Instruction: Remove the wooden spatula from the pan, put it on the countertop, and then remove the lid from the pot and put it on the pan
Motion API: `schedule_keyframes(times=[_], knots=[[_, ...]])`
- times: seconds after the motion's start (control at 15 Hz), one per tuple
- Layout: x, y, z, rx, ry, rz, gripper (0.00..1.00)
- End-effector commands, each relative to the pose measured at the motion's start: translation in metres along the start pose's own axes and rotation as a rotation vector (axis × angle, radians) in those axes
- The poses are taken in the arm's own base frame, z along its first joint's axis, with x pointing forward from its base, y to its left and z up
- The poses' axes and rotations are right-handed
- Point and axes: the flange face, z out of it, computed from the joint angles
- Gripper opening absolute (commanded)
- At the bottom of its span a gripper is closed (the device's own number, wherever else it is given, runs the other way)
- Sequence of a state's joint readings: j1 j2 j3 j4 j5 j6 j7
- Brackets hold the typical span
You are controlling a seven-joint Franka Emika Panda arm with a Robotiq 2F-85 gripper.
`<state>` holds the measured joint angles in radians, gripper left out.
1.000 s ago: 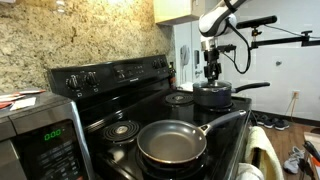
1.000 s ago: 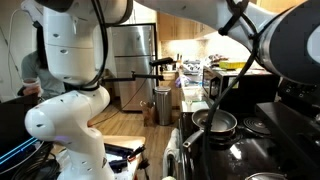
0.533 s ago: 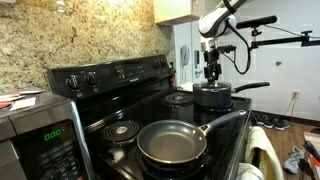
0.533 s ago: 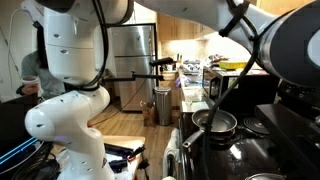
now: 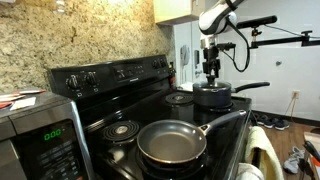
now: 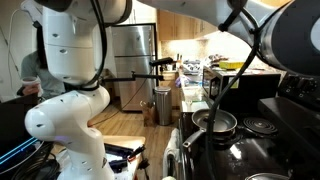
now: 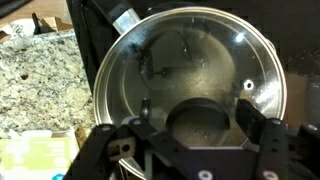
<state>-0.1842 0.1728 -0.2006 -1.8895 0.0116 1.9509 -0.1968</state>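
Hovering my gripper (image 7: 197, 128) over the pot (image 5: 213, 97), upper right in an exterior view. Jaws are apart w/ the knob (image 7: 203, 122) of the lid (image 7: 190, 60) between them, not clamped on anything as far as I can tell. The lid still sits on the pot and fills most of the wrist view, metal rim all round. At bottom centre of that ext. view the pan (image 5: 171, 143) is empty, no lid on it. No wooden spatula visible in any view, so I can't confirm where it lies. The granite countertop (image 7: 40, 75) at left of the wrist view shows none. Judgement: spatula step prob. done, lid step not yet. Left to do: grip knob, lift, carry to pan.
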Motion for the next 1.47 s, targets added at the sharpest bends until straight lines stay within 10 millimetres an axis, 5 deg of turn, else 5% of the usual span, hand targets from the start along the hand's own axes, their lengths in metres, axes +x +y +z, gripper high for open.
schedule_keyframes(times=[0.0, 0.47, 0.53, 0.93, 1.4], knots=[[0.0047, 0.0044, -0.0068, 0.009, 0.043, -0.022, 1.00], [0.0111, 0.0054, -0.0039, 0.012, 0.062, -0.035, 1.00], [0.0114, 0.0053, -0.0034, 0.011, 0.060, -0.034, 0.75], [0.0104, 0.0043, -0.0025, 0.008, 0.055, -0.031, 0.39], [0.0058, 0.0021, -0.0119, -0.002, 0.050, -0.016, 0.35]])
